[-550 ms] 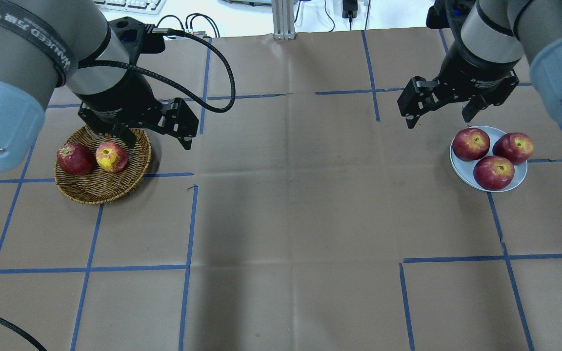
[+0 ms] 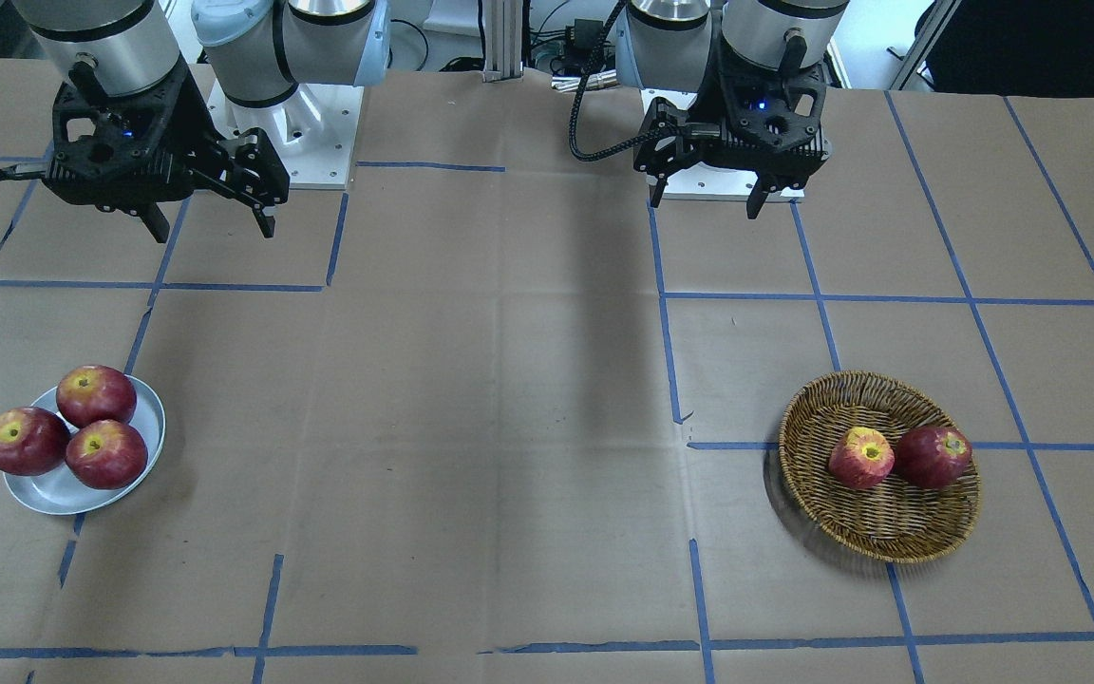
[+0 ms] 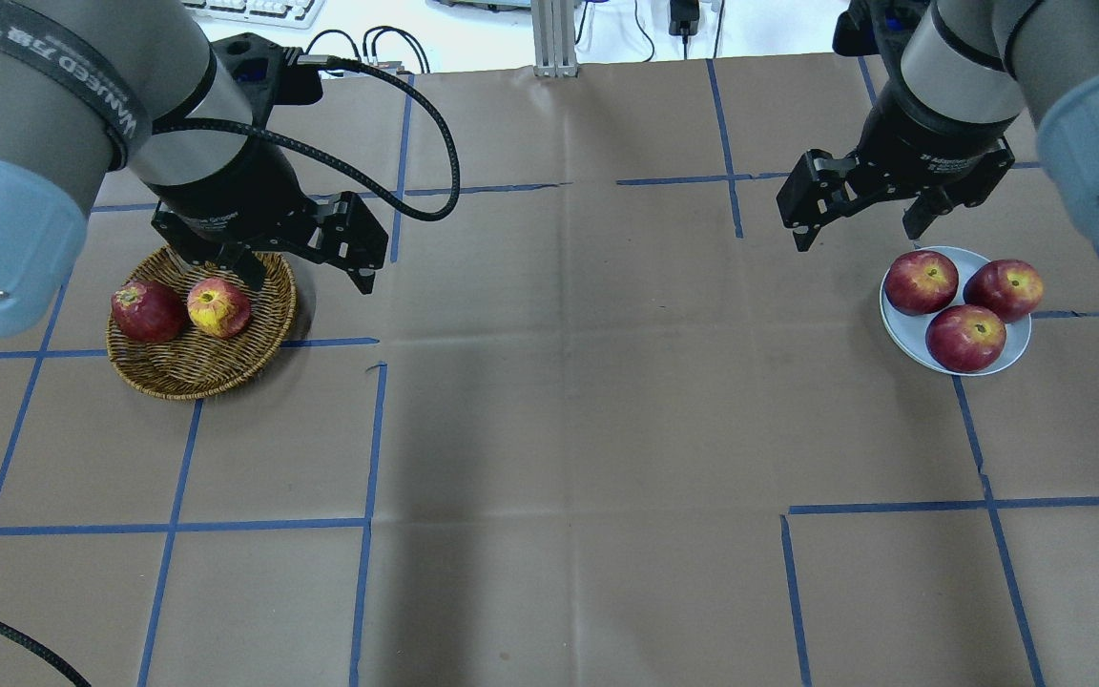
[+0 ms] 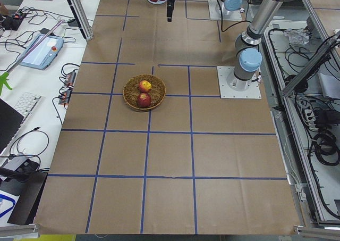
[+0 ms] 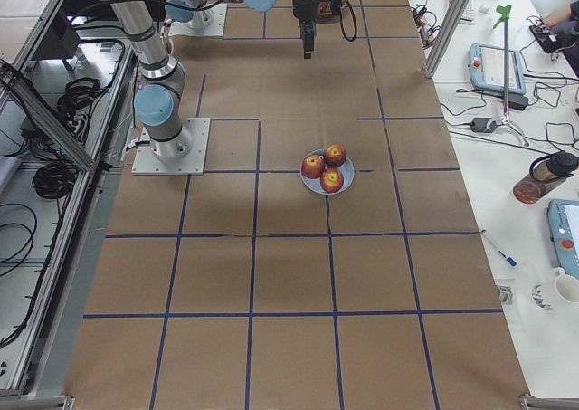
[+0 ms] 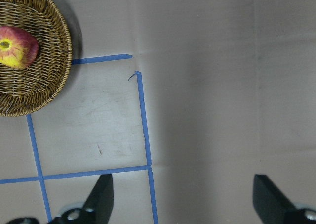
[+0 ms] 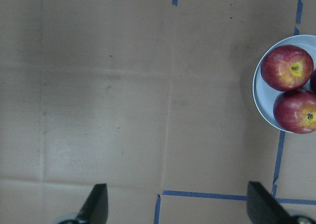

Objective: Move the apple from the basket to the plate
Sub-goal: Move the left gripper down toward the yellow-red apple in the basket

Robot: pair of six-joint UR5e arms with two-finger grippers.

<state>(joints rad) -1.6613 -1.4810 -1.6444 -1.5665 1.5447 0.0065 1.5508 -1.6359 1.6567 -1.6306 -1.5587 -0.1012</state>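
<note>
The pale streaky apple (image 3: pixel 218 307) with a yellow-green stem patch lies in the wicker basket (image 3: pixel 216 372) at the left, beside a darker red apple (image 3: pixel 147 311). It also shows in the front view (image 2: pixel 860 458) and the left wrist view (image 6: pixel 17 46). My left gripper (image 3: pixel 309 277) is open and empty, raised over the basket's far right rim. The white plate (image 3: pixel 901 324) at the right holds three dark red apples. My right gripper (image 3: pixel 857 234) is open and empty, raised just beyond and left of the plate.
Brown paper with blue tape lines covers the table. In the front view the basket (image 2: pixel 889 532) sits right and the plate (image 2: pixel 44 494) left, with bare paper between them. Both robot bases stand at the table's robot side.
The right gripper has not moved. The left gripper, apples, basket and plate have not moved.
</note>
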